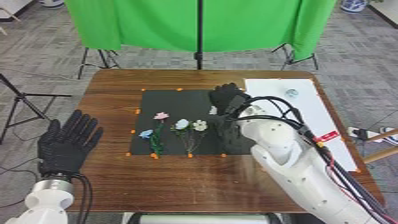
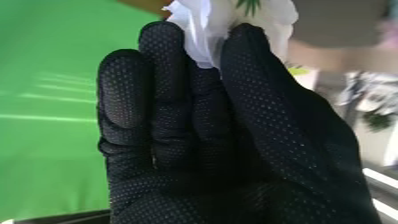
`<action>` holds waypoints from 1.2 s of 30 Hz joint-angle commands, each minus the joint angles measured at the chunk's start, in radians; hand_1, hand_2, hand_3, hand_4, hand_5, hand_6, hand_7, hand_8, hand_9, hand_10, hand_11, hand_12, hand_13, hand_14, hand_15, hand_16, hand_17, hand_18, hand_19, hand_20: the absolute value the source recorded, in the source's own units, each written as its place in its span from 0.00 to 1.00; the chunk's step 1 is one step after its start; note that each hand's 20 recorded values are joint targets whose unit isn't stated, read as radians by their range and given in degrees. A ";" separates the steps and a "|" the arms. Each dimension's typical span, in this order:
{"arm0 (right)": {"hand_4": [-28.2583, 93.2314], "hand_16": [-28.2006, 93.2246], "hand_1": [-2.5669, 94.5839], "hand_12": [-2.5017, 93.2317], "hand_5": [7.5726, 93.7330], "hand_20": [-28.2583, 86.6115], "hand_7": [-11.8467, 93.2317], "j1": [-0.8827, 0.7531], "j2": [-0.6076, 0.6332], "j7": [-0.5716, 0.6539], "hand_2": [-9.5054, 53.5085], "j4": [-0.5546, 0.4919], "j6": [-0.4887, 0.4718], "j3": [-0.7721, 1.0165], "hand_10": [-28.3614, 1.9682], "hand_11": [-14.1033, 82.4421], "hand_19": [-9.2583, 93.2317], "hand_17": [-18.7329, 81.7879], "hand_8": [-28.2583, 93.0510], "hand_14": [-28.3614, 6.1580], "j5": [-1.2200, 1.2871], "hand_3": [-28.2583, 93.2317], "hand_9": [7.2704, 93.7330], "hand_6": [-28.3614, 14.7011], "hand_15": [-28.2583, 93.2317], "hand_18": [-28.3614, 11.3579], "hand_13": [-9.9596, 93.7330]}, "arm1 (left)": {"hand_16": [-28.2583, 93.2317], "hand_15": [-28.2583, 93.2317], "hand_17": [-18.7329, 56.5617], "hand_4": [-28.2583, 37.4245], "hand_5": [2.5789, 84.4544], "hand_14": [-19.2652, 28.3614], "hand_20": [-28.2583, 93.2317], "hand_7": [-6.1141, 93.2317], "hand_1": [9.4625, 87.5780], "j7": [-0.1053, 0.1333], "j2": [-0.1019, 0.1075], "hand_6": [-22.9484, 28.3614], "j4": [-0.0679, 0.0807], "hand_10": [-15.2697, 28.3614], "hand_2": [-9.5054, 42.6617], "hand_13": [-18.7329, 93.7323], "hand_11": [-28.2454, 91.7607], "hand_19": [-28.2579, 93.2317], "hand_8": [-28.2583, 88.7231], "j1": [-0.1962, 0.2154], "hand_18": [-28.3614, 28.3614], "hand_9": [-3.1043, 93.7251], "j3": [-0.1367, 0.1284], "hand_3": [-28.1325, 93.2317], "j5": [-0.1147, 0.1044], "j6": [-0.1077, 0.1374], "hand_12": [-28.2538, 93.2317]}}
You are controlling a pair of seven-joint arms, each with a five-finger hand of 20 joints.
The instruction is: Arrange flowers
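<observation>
Transferring a white flower (image 2: 202,20) looks to be the step in hand: right hand (image 1: 228,95), over the far part of the black mat (image 1: 171,100), has it pinched between thumb and fingers. Loose flowers (image 1: 181,124) lie on the mat; left hand (image 1: 66,149) at table's left side, fingers straight, slightly spread. Next move probably calls for a gentle, steady carry to the white sheet (image 1: 266,85).

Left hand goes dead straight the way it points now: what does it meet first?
Probably the green cloth, past the far edge of the table. The left hand's line seems to pass left of the black mat; hand height and depth are unclear.
</observation>
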 commanded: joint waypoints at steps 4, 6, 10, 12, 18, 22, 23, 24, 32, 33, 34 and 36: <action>0.00 0.61 0.74 0.51 0.74 0.51 0.36 -0.042 0.021 0.043 0.01 -0.013 -0.022 0.022 0.53 0.26 0.88 0.57 0.29 0.61 0.053 0.76 0.81 0.60 0.55 0.36 0.74 | 0.19 0.59 0.20 0.00 0.54 0.73 0.36 0.21 0.23 0.006 -0.001 0.61 0.001 0.70 0.50 0.44 0.43 0.49 0.17 0.019 0.75 0.45 0.000 0.82 -0.037 0.006 0.34; 0.00 0.60 0.74 0.49 0.73 0.50 0.35 -0.048 0.019 0.029 0.01 -0.014 -0.024 0.020 0.52 0.25 0.88 0.57 0.28 0.62 0.044 0.76 0.80 0.59 0.54 0.36 0.74 | 0.20 0.59 0.20 0.00 0.54 0.73 0.36 0.21 0.23 0.002 -0.001 0.62 -0.001 0.70 0.50 0.44 0.43 0.49 0.17 0.020 0.75 0.45 0.000 0.82 -0.033 0.008 0.34; 0.00 0.58 0.73 0.45 0.71 0.41 0.34 -0.065 0.022 0.013 0.00 -0.035 -0.038 0.020 0.50 0.23 0.90 0.55 0.26 0.61 0.034 0.76 0.77 0.58 0.52 0.41 0.71 | 0.20 0.59 0.20 0.00 0.54 0.73 0.36 0.22 0.23 -0.003 0.001 0.62 -0.010 0.70 0.50 0.44 0.43 0.48 0.17 0.015 0.75 0.45 0.006 0.82 -0.041 0.015 0.35; 0.00 0.57 0.73 0.39 0.70 0.38 0.33 -0.070 0.021 0.008 0.00 -0.043 -0.043 0.021 0.49 0.24 0.90 0.55 0.26 0.63 0.030 0.76 0.74 0.58 0.49 0.44 0.69 | 0.20 0.59 0.20 0.00 0.54 0.73 0.36 0.22 0.23 -0.002 0.001 0.62 -0.010 0.70 0.50 0.43 0.43 0.48 0.17 0.011 0.75 0.45 0.008 0.82 -0.041 0.023 0.35; 0.00 0.54 0.70 0.19 0.63 0.50 0.29 -0.087 0.024 0.025 0.00 -0.085 -0.041 0.048 0.46 0.29 0.82 0.55 0.14 0.63 0.055 0.75 0.60 0.60 0.54 0.33 0.69 | 0.19 0.59 0.20 0.00 0.55 0.73 0.36 0.23 0.23 0.031 0.011 0.62 -0.018 0.70 0.49 0.43 0.43 0.49 0.17 0.012 0.75 0.45 0.019 0.82 -0.064 0.068 0.35; 0.00 0.51 0.67 0.18 0.58 0.53 0.27 -0.104 0.027 0.070 0.00 -0.125 -0.060 0.075 0.45 0.26 0.87 0.54 0.14 0.56 0.104 0.76 0.54 0.59 0.67 0.22 0.68 | 0.19 0.58 0.20 0.00 0.55 0.72 0.36 0.24 0.25 0.041 0.011 0.62 -0.020 0.69 0.41 0.41 0.44 0.49 0.17 0.018 0.75 0.45 0.016 0.83 -0.060 0.060 0.35; 0.00 0.50 0.66 0.17 0.57 0.54 0.27 -0.107 0.030 0.076 0.00 -0.133 -0.074 0.082 0.45 0.26 0.88 0.54 0.14 0.54 0.110 0.77 0.54 0.59 0.71 0.20 0.68 | 0.19 0.58 0.20 0.00 0.55 0.71 0.36 0.24 0.26 0.037 0.010 0.62 -0.020 0.69 0.39 0.41 0.44 0.49 0.17 0.017 0.75 0.44 0.015 0.84 -0.057 0.061 0.35; 0.00 0.50 0.65 0.17 0.57 0.54 0.27 -0.106 0.033 0.081 0.00 -0.140 -0.090 0.087 0.44 0.26 0.89 0.54 0.14 0.53 0.114 0.78 0.53 0.59 0.72 0.19 0.68 | 0.19 0.58 0.20 0.00 0.55 0.71 0.36 0.24 0.26 0.036 0.010 0.62 -0.020 0.69 0.37 0.41 0.44 0.49 0.17 0.017 0.75 0.44 0.015 0.84 -0.058 0.064 0.35; 0.00 0.41 0.56 0.18 0.54 0.54 0.25 -0.054 0.038 0.216 0.00 -0.062 0.064 0.192 0.37 0.25 0.88 0.52 0.15 0.40 0.169 0.85 0.50 0.55 0.68 0.15 0.63 | 0.20 0.58 0.20 0.00 0.55 0.71 0.36 0.24 0.27 0.035 0.003 0.62 -0.021 0.69 0.36 0.41 0.44 0.49 0.16 0.026 0.75 0.44 0.014 0.83 -0.057 0.036 0.35; 0.00 0.39 0.54 0.18 0.53 0.53 0.24 -0.053 0.037 0.223 0.00 -0.016 0.180 0.211 0.35 0.24 0.86 0.50 0.15 0.38 0.187 0.86 0.48 0.54 0.66 0.14 0.60 | 0.20 0.58 0.20 0.00 0.54 0.71 0.36 0.25 0.27 0.032 0.003 0.62 -0.020 0.69 0.36 0.41 0.44 0.49 0.16 0.026 0.75 0.44 0.014 0.83 -0.054 0.032 0.35; 0.00 0.37 0.53 0.18 0.53 0.51 0.24 -0.040 0.036 0.225 0.00 0.040 0.289 0.215 0.34 0.24 0.84 0.49 0.15 0.36 0.175 0.87 0.46 0.54 0.63 0.15 0.56 | 0.20 0.58 0.20 0.00 0.54 0.71 0.36 0.25 0.26 0.037 0.006 0.62 -0.022 0.68 0.37 0.41 0.44 0.49 0.16 0.031 0.75 0.44 0.015 0.83 -0.054 0.032 0.35; 0.00 0.35 0.53 0.17 0.53 0.48 0.26 -0.004 0.019 0.202 0.00 0.136 0.327 0.258 0.36 0.24 0.77 0.44 0.14 0.33 0.119 0.88 0.44 0.54 0.58 0.18 0.49 | 0.20 0.58 0.20 0.00 0.54 0.71 0.36 0.25 0.26 0.040 0.008 0.62 -0.022 0.69 0.38 0.41 0.44 0.49 0.16 0.031 0.75 0.44 0.019 0.83 -0.050 0.035 0.34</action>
